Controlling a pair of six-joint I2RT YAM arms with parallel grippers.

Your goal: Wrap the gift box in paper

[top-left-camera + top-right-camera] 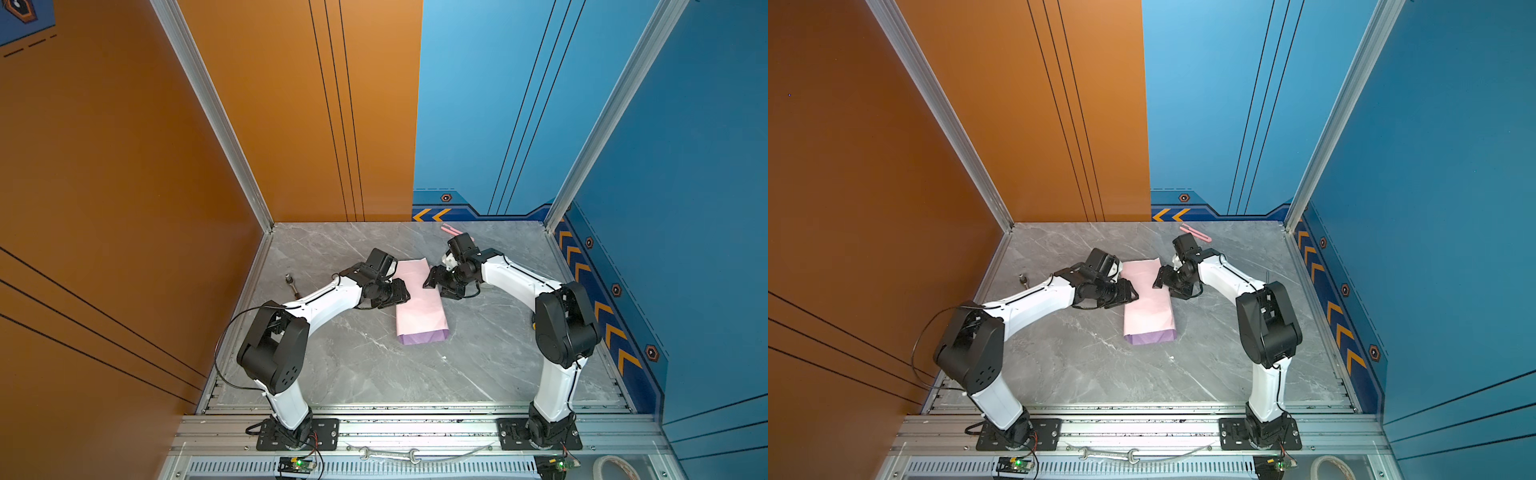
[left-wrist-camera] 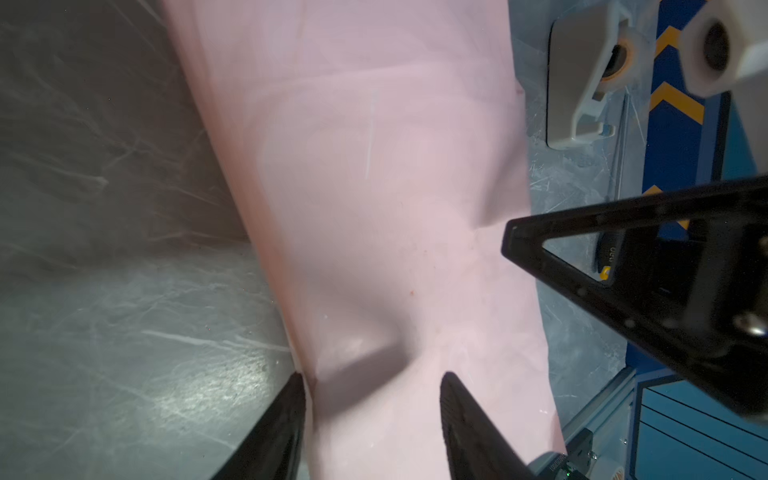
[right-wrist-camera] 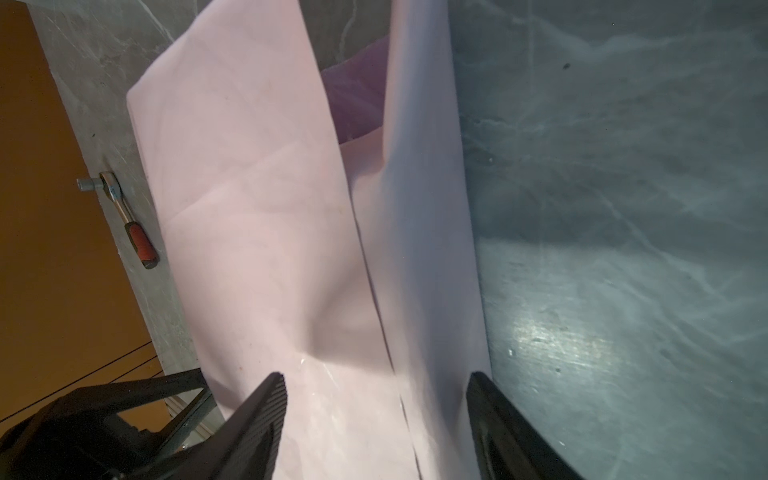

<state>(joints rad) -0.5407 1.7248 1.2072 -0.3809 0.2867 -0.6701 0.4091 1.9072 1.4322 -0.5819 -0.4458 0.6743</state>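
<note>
Both top views: one folded paper, one left tool, one right tool, jaws of each apart.

Robot lab cell: aluminium frame, panel walls.

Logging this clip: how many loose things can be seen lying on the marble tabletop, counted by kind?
paper sheet: 1
pink cutter: 1
ratchet: 1
screwdriver: 1
tape dispenser: 1
Total: 5
</note>
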